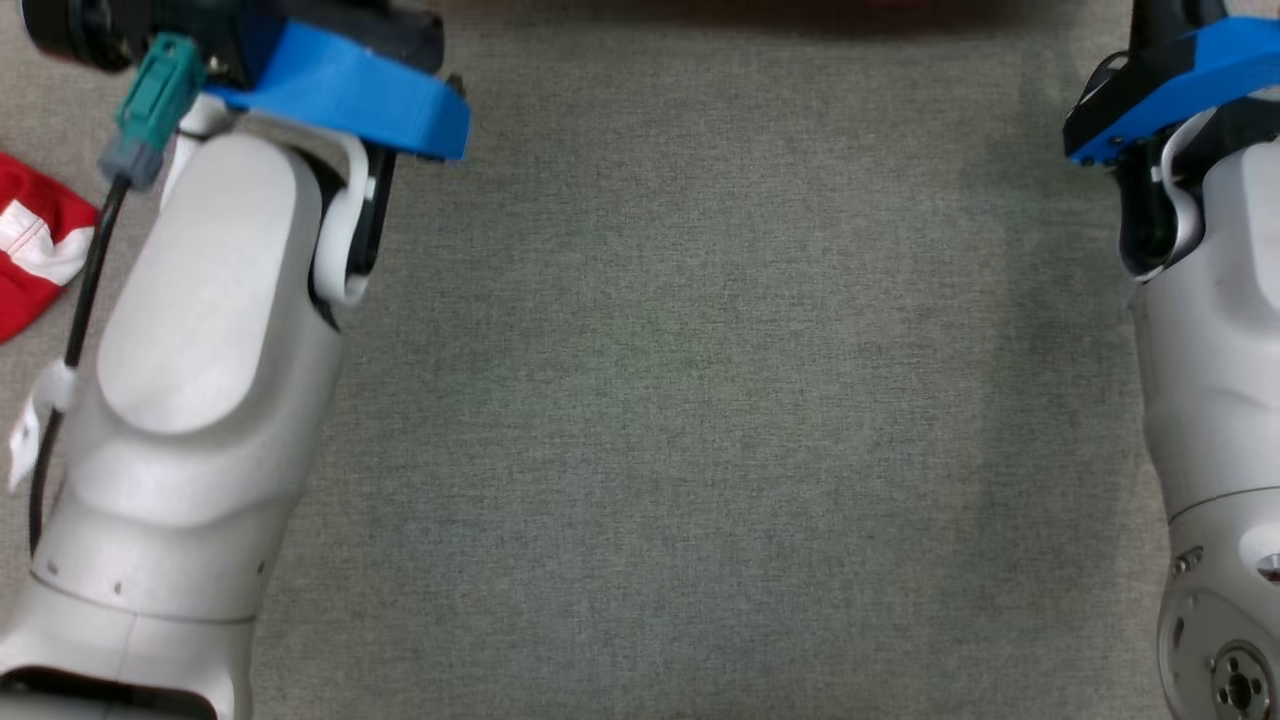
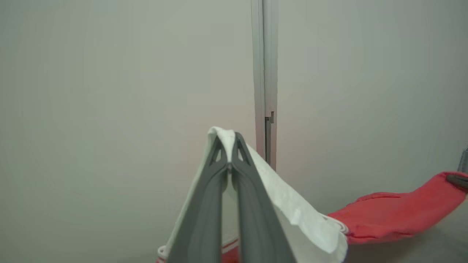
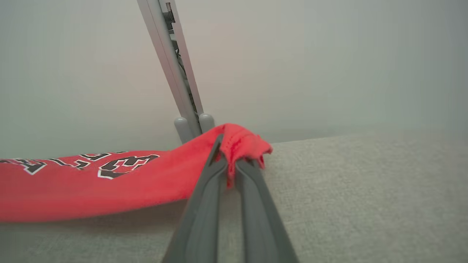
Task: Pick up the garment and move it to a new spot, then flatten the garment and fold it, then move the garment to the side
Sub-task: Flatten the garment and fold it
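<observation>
Red garment (image 3: 91,186) is held stretched between both grippers, hanging just above the grey cloth-covered table (image 3: 365,190). The left gripper (image 2: 229,146) is clenched on a white part of the fabric, the right gripper (image 3: 234,155) on a bunched red corner. Black-and-white lettering (image 3: 117,162) is seen across the cloth. In the head view, a red-and-white piece of fabric (image 1: 35,240) is glimpsed beside the pale left forearm (image 1: 200,350).
</observation>
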Available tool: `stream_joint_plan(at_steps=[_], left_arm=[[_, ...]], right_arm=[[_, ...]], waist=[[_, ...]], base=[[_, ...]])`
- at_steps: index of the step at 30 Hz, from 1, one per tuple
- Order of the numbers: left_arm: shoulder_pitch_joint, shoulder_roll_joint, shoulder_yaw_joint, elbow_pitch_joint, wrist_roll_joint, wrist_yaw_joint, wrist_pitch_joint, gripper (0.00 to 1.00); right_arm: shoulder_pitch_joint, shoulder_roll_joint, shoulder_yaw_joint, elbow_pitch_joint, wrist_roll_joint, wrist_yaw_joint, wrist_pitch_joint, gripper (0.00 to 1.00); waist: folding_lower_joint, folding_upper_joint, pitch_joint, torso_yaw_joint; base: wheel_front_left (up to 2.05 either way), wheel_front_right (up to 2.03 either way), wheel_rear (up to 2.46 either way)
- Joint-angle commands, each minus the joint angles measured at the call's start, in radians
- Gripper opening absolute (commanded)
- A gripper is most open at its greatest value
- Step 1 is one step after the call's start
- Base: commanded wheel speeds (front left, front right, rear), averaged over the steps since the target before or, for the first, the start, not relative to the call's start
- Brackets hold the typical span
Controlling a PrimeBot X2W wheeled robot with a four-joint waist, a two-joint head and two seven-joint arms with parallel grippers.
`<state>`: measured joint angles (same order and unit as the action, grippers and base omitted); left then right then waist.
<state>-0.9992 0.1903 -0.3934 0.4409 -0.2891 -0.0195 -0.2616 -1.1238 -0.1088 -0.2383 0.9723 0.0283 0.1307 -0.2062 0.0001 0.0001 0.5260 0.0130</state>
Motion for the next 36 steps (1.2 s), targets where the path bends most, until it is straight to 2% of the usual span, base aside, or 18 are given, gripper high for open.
stream_joint_plan(at_steps=[1,8,13,17,24,32,36], left_arm=[[0.031,0.0,0.018,-0.023,0.0,-0.007,-0.004,0.0],[0.208,0.009,0.086,-0.146,0.009,-0.034,-0.005,0.0],[0.355,0.005,0.116,-0.239,0.013,-0.045,-0.005,0.0],[0.491,-0.009,0.115,-0.297,0.002,-0.044,-0.005,0.0],[0.716,0.007,0.107,-0.393,-0.018,-0.011,0.019,0.0],[0.948,0.017,0.082,-0.536,-0.033,0.051,0.102,0.0],[1.022,0.024,0.076,-0.583,-0.031,0.073,0.125,0.0]], right_arm=[[0.016,0.001,0.009,0.013,0.016,0.0,-0.015,0.0],[0.083,-0.003,0.083,0.007,0.122,0.0,-0.053,0.0],[0.191,-0.02,0.141,-0.064,0.204,0.0,-0.059,0.0],[0.318,-0.04,0.163,-0.171,0.257,0.0,-0.06,0.0],[0.572,-0.035,0.182,-0.37,0.313,0.0,-0.059,0.0],[0.883,0.02,0.11,-0.629,0.316,0.0,0.01,0.0],[0.982,0.04,0.087,-0.713,0.302,0.0,0.056,0.0]], waist=[[-0.0001,-0.0001,-0.004,-0.005],[-0.0001,-0.0001,-0.049,-0.023],[-0.0001,-0.0001,-0.115,-0.021],[-0.0001,-0.0001,-0.179,-0.015],[-0.0001,-0.0001,-0.289,-0.012],[-0.0001,-0.0001,-0.377,0.006],[-0.0001,-0.0001,-0.396,0.008]], base=[[0.0,0.0,0.0],[0.0,0.0,0.0],[0.0,0.0,0.0],[0.0,0.0,0.0],[0.0,0.0,0.0],[0.0,0.0,0.0],[0.0,0.0,0.0]])
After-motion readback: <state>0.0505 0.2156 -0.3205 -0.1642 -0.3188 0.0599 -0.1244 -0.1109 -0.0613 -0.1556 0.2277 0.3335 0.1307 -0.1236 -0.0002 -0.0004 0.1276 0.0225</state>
